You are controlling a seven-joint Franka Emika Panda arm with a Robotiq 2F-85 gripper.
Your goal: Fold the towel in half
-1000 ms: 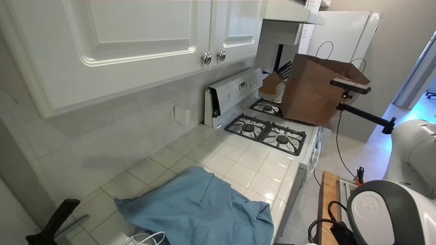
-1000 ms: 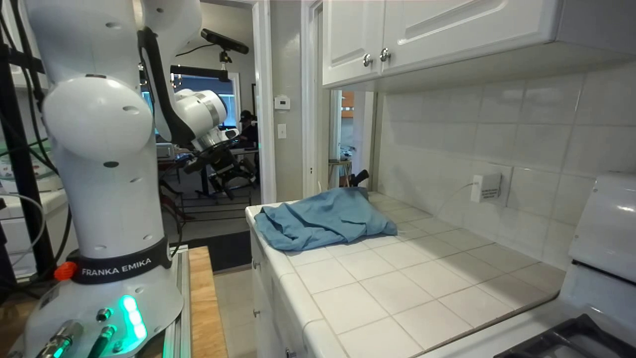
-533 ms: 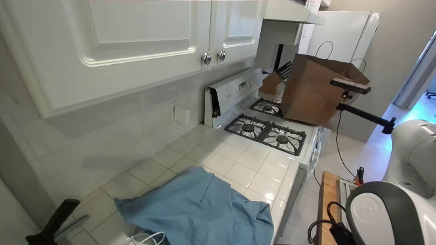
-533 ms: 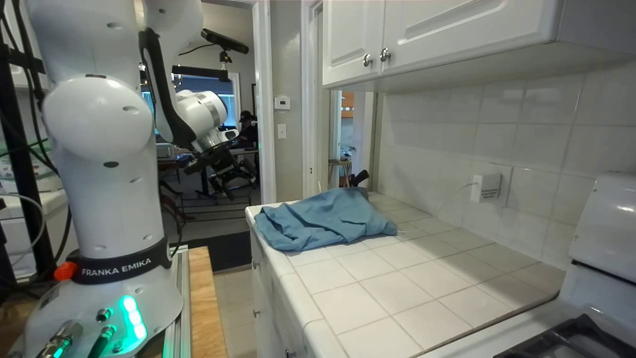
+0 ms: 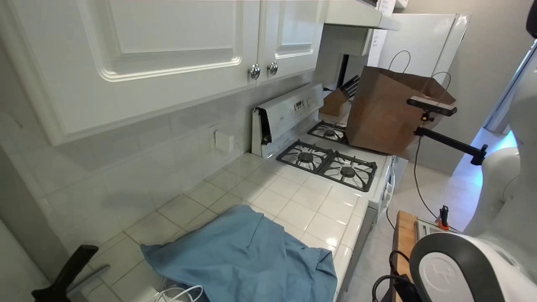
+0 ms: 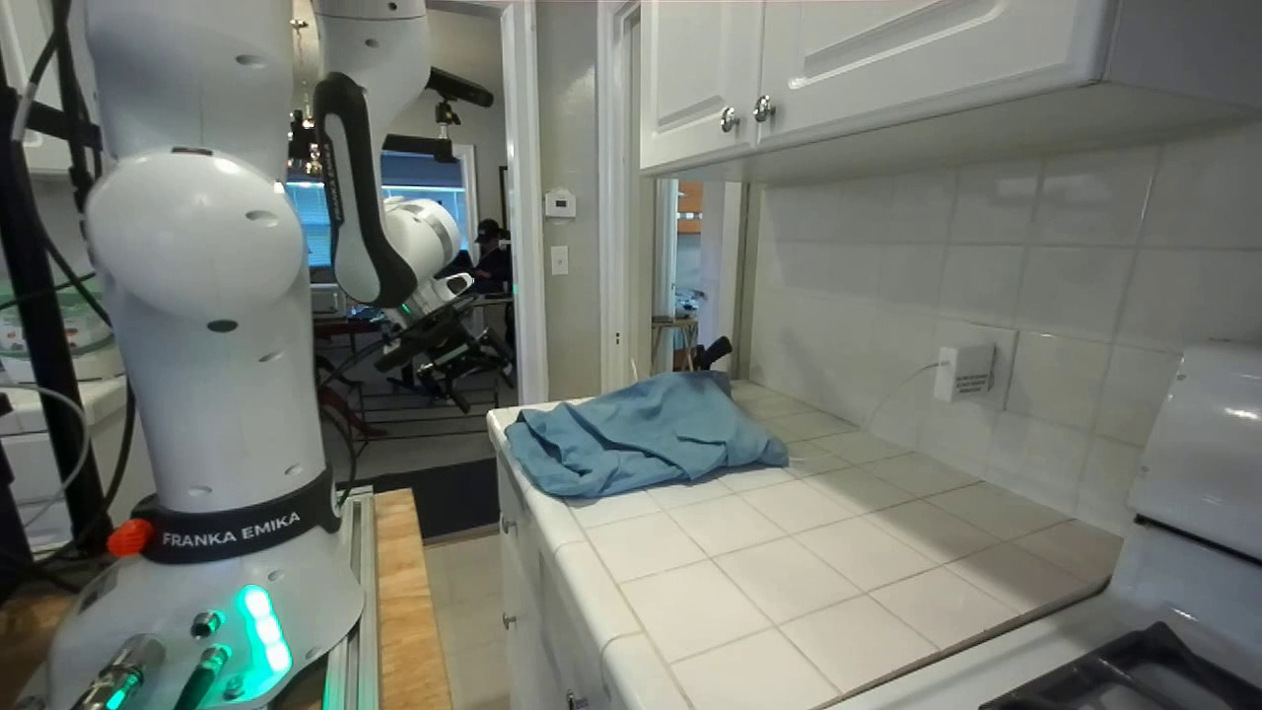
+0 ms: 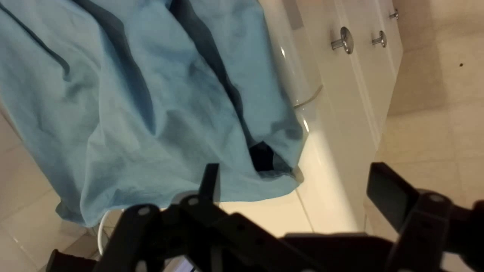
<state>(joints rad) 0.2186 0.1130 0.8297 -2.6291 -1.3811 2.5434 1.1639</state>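
The light blue towel (image 5: 251, 260) lies rumpled on the white tiled counter, and it also shows in an exterior view (image 6: 646, 434) near the counter's end. In the wrist view the towel (image 7: 159, 113) has several long folds and a dark gap under a raised fold near the counter's front edge. My gripper (image 6: 478, 380) hangs off the counter's end, to the side of the towel and apart from it. In the wrist view the gripper (image 7: 295, 177) is open and empty, its fingers wide apart. The towel's corner shows between and beyond them.
A white cable (image 5: 180, 291) and a black-handled object (image 5: 67, 272) lie beside the towel. A stove (image 5: 327, 163) with a brown paper bag (image 5: 390, 113) stands along the counter. White cabinets (image 6: 887, 59) hang above. Drawer knobs (image 7: 344, 40) stick out from the counter front.
The arm has swung toward the counter, and the gripper has moved slightly down in an exterior view. The towel has not moved.
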